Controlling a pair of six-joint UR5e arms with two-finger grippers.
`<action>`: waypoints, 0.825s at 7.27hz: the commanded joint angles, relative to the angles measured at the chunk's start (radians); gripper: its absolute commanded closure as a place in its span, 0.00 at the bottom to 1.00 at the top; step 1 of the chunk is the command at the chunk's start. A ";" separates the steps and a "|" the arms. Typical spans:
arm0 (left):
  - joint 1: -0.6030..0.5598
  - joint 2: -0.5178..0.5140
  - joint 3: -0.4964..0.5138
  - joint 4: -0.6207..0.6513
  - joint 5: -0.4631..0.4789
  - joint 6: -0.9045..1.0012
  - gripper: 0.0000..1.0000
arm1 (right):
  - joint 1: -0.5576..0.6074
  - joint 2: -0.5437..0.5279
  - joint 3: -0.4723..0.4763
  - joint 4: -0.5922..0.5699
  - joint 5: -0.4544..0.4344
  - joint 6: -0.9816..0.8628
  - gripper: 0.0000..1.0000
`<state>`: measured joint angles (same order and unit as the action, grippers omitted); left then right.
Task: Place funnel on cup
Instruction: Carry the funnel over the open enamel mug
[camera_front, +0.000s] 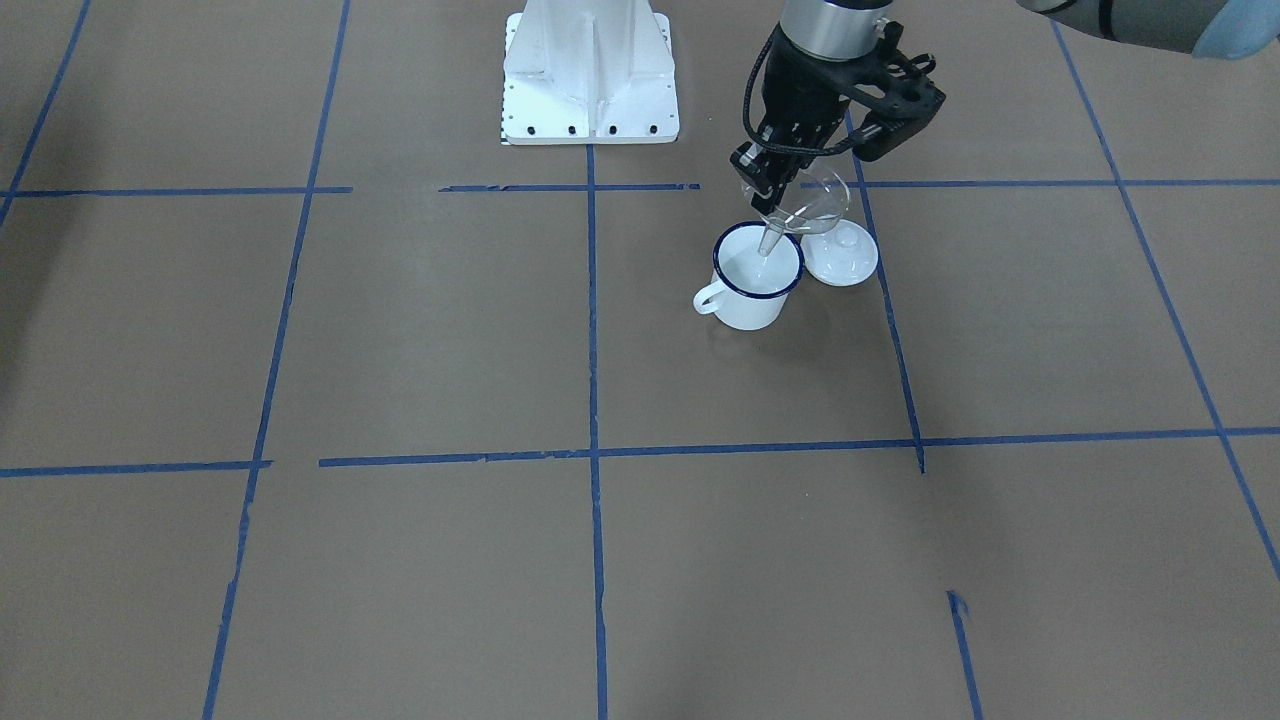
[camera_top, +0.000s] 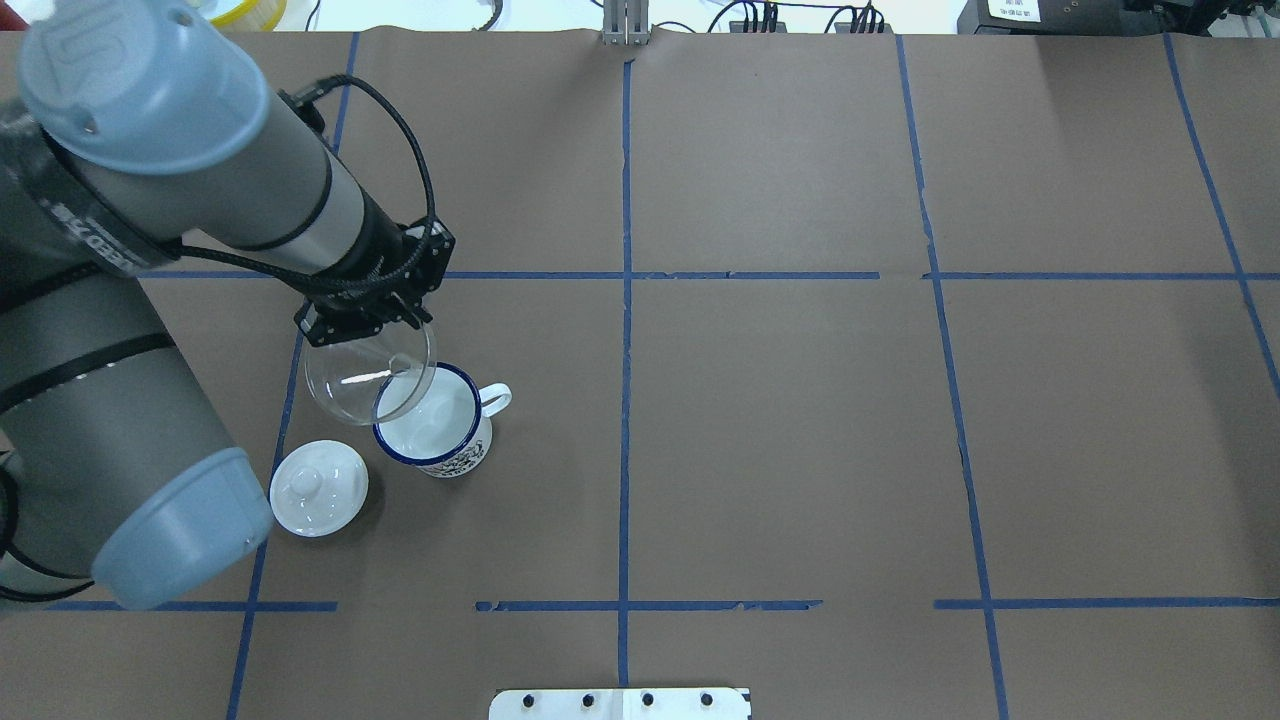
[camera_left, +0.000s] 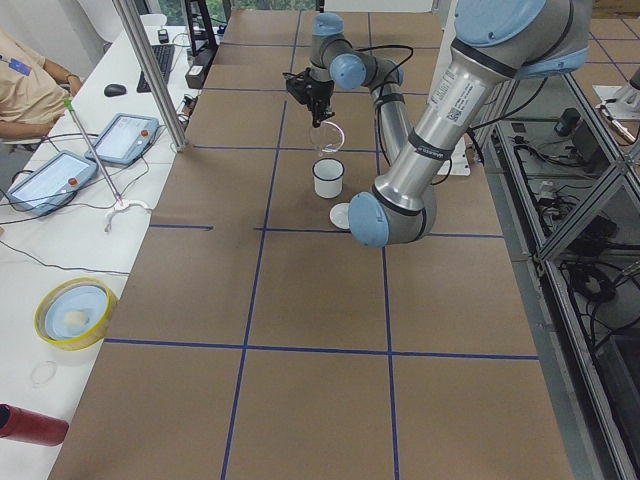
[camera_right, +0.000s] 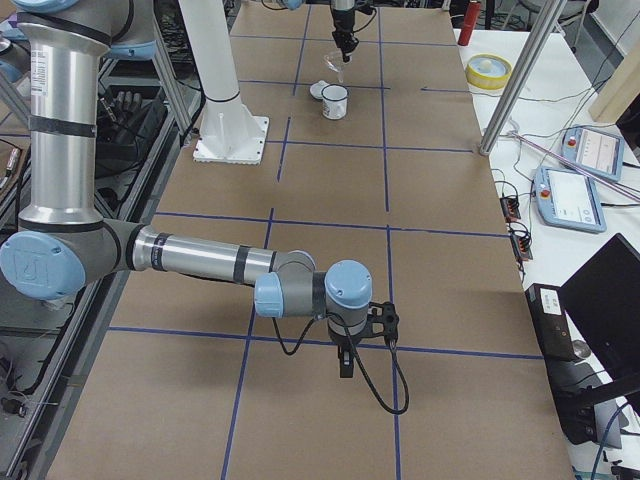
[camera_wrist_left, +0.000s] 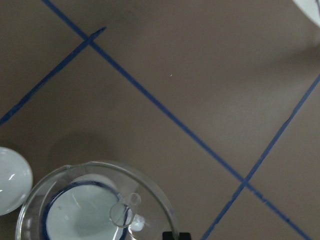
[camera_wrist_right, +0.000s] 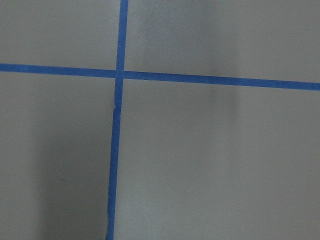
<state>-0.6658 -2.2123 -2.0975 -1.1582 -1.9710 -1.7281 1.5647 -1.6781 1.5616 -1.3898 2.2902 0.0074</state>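
Observation:
My left gripper (camera_front: 775, 182) is shut on the rim of the clear funnel (camera_front: 812, 205) and holds it tilted above the cup (camera_front: 757, 278), a white mug with a dark blue rim. The funnel's stem points down into the mug's mouth and its cone hangs off to one side. From overhead, the left gripper (camera_top: 365, 325) holds the funnel (camera_top: 368, 375) over the far-left edge of the cup (camera_top: 436, 436). In the left wrist view the funnel (camera_wrist_left: 95, 205) lies over the cup (camera_wrist_left: 75, 217). My right gripper (camera_right: 345, 365) hangs over bare table far away; I cannot tell its state.
A round white lid with a knob (camera_top: 318, 487) lies on the table right beside the cup, on the robot's side; it also shows in the front view (camera_front: 840, 256). The white robot base (camera_front: 590, 75) stands behind. Blue tape lines cross the brown table.

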 joint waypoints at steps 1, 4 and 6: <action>0.046 -0.024 0.052 0.069 -0.009 0.129 1.00 | 0.000 0.000 0.000 0.000 0.000 0.000 0.00; 0.045 -0.041 0.096 0.065 -0.009 0.220 1.00 | 0.000 0.000 0.000 0.000 0.000 0.000 0.00; 0.043 -0.055 0.190 0.002 -0.009 0.232 1.00 | 0.000 0.000 0.000 0.000 0.000 0.000 0.00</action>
<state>-0.6220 -2.2605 -1.9664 -1.1128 -1.9803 -1.5047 1.5647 -1.6781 1.5616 -1.3898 2.2902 0.0076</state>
